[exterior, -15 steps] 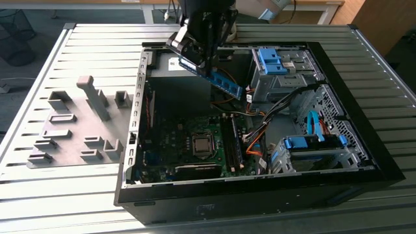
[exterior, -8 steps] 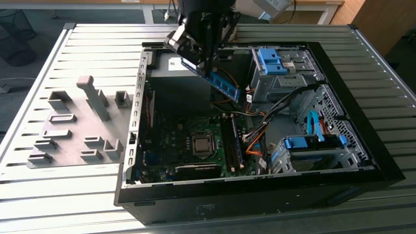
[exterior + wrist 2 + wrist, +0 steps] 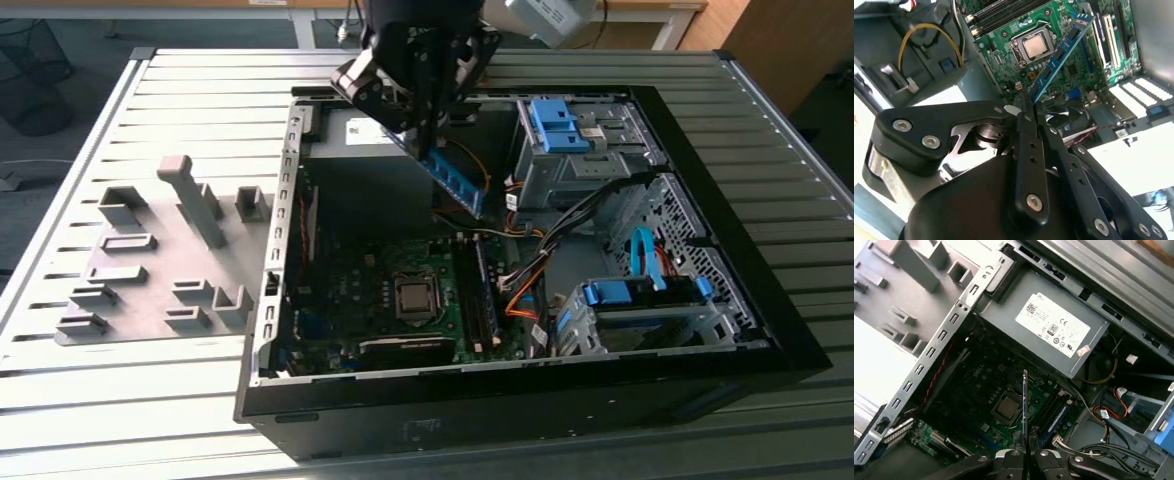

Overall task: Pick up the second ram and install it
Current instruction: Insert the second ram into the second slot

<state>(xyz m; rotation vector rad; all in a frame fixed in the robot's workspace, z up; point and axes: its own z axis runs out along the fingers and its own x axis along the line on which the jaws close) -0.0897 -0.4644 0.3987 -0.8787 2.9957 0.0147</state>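
The second ram [image 3: 454, 182] hangs in the air over the far half of the open computer case [image 3: 747, 375]. It is pinched at its upper end and slants down toward the exterior view's right, clear of the motherboard [image 3: 387, 262]. The jaws are closed flat on the stick, one on each face, which is plain in both wrist views, where it runs on from their tips [image 3: 1061, 50] [image 3: 1025, 405]. The memory slots [image 3: 478, 292] lie below it, just to the exterior view's right of the processor socket [image 3: 416, 297].

Done well, this step probably needs the stick's long edge brought level and parallel to a free slot. Its notch should match the slot's key, and the descent should be straight so neither end seats first. The loose cables [image 3: 534, 285] beside the slots could snag.

The power supply [image 3: 1046, 335] carries a white printed label [image 3: 1052, 325]. No writing on the stick can be made out. The case stands on a slatted bench [image 3: 160, 400], beside a grey parts fixture [image 3: 147, 265].
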